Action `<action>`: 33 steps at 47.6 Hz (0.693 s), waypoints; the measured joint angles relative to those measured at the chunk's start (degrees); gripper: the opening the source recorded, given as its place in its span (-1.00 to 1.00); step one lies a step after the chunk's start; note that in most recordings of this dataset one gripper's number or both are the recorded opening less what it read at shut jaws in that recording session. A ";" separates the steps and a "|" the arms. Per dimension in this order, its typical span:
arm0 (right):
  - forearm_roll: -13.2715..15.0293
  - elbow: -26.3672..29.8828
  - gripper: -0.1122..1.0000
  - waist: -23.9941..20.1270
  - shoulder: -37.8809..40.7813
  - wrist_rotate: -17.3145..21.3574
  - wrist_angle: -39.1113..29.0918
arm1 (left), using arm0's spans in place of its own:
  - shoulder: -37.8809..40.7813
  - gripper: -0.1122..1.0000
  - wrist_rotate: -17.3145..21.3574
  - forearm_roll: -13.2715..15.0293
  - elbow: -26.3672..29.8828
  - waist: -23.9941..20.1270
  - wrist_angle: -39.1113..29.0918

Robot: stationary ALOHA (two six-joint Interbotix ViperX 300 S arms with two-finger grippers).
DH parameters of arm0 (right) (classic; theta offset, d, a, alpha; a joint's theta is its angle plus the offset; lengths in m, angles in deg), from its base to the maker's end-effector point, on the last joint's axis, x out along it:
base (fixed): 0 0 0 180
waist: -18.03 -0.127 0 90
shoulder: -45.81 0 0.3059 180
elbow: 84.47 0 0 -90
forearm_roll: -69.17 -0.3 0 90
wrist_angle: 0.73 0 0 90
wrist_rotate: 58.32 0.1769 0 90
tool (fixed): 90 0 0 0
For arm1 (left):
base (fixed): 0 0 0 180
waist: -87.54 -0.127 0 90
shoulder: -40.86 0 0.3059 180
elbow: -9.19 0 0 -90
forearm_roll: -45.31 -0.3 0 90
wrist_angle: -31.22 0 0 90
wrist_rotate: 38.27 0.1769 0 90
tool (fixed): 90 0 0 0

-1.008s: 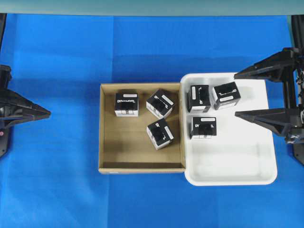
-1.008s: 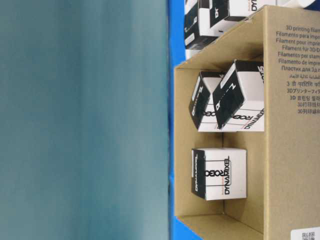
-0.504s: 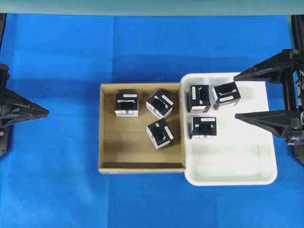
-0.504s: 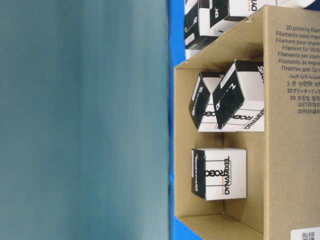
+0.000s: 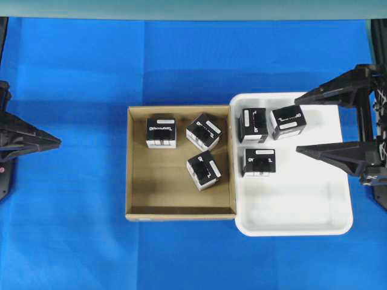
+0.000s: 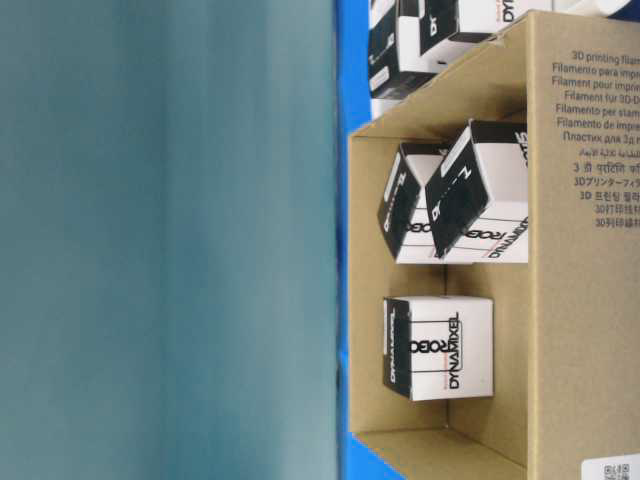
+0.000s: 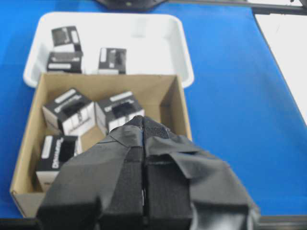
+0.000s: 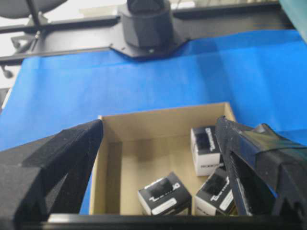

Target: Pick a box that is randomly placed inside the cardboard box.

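Observation:
The brown cardboard box (image 5: pixel 130 163) sits mid-table and holds three black boxes with white labels (image 5: pixel 161 131) (image 5: pixel 204 131) (image 5: pixel 204 170). My right gripper (image 5: pixel 306 122) hovers open and empty over the white tray, to the right of the cardboard box. Its wrist view looks between the spread fingers (image 8: pixel 159 124) into the cardboard box (image 8: pixel 103 158), where the boxes (image 8: pixel 163 191) (image 8: pixel 207 148) lie. My left gripper (image 5: pixel 57 141) is shut with nothing in it, far to the left. Its closed tips (image 7: pixel 143 120) point toward the cardboard box (image 7: pixel 184 115).
A white rounded tray (image 5: pixel 302 205) touches the cardboard box's right wall and holds three more black cartons (image 5: pixel 253 125) (image 5: pixel 288 121) (image 5: pixel 259 162). Blue cloth (image 5: pixel 72 229) covers the table. In the table-level view the cardboard wall (image 6: pixel 580 300) fills the right side.
The right gripper's fingers have shifted slightly over the tray, still spread wide. The left gripper has drawn back a little to the left. No box has moved.

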 measured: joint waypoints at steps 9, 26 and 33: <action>-0.09 -0.09 0.91 -0.53 0.18 0.09 0.00 | 0.00 -0.93 0.09 0.00 0.00 -0.09 0.09; -0.09 0.00 0.91 -0.53 0.26 0.09 0.09 | 0.00 -0.93 0.09 0.00 0.00 -0.18 0.09; 0.00 -0.09 0.91 -0.44 0.18 0.09 0.09 | 0.00 -0.93 0.09 0.00 0.00 -0.18 0.09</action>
